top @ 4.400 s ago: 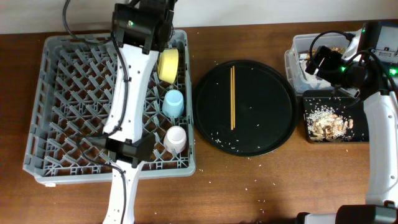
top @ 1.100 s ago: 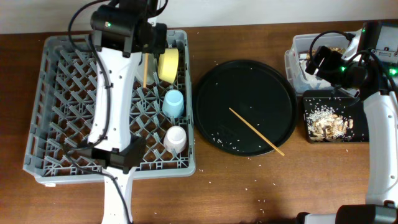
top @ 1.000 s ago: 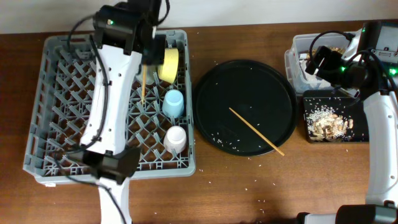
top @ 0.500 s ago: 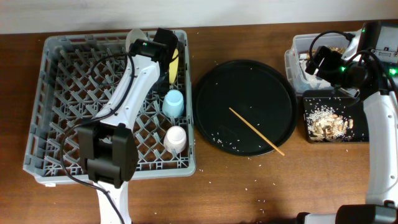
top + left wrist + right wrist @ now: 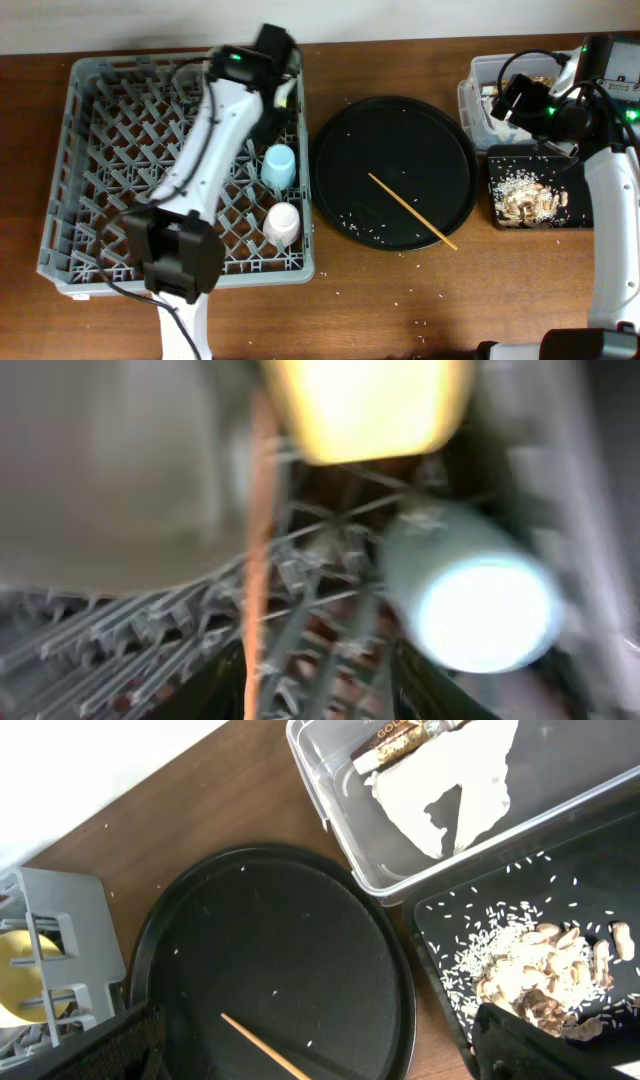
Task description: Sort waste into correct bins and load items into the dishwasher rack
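Observation:
The grey dishwasher rack (image 5: pixel 110 150) holds a light-blue cup (image 5: pixel 279 166), a pink-white cup (image 5: pixel 283 222) and a yellow bowl (image 5: pixel 287 95) that my left arm mostly hides. My left gripper (image 5: pixel 272 100) hangs open over the rack's back right corner. The blurred left wrist view shows one chopstick (image 5: pixel 257 560) among the pegs beside the white plate (image 5: pixel 110 470), the bowl (image 5: pixel 365 405) and the blue cup (image 5: pixel 470 600). The other chopstick (image 5: pixel 412 211) lies on the round black tray (image 5: pixel 350 130). My right gripper (image 5: pixel 515 100) is open and empty above the bins.
The clear tub (image 5: pixel 330 830) holds a white napkin (image 5: pixel 450 790) and a golden wrapper (image 5: pixel 400 740). The black rectangular tray (image 5: pixel 497 190) holds rice crumbs and brown scraps (image 5: pixel 540 970). Rice crumbs dot the round tray and the table in front of it.
My left gripper carried one chopstick into the rack, let it go and swung toward the rack's right side. The other chopstick now lies askew. The right arm has not moved.

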`<control>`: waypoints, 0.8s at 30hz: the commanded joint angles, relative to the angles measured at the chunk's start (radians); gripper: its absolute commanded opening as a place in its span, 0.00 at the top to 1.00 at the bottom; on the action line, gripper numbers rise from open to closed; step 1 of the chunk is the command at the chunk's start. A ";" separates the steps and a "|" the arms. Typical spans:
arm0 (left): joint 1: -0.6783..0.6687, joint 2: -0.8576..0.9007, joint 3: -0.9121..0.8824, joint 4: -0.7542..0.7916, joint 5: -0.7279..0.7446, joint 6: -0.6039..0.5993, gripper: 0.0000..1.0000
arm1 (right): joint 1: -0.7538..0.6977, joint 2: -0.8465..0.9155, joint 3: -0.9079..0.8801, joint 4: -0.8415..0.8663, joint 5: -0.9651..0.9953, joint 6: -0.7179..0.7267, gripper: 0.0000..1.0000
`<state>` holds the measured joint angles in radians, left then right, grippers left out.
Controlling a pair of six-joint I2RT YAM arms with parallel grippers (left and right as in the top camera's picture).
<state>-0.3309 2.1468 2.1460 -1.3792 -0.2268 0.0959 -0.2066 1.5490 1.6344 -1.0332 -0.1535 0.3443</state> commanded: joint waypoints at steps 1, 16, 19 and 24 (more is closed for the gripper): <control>0.096 -0.022 0.013 -0.053 0.024 -0.073 0.61 | -0.004 0.001 0.002 0.000 0.016 0.008 0.01; 0.194 -0.021 -0.215 0.062 0.018 -0.157 0.65 | -0.004 0.001 0.002 0.000 0.016 0.008 0.02; 0.194 -0.021 -0.217 0.062 0.130 -0.156 0.65 | -0.004 0.001 0.002 0.000 0.016 0.008 0.02; 0.188 -0.021 -0.288 0.123 0.138 -0.156 0.65 | -0.004 0.001 0.002 0.000 0.016 0.008 0.01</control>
<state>-0.1463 2.1353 1.9057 -1.2724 -0.1101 -0.0471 -0.2066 1.5494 1.6344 -1.0332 -0.1535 0.3443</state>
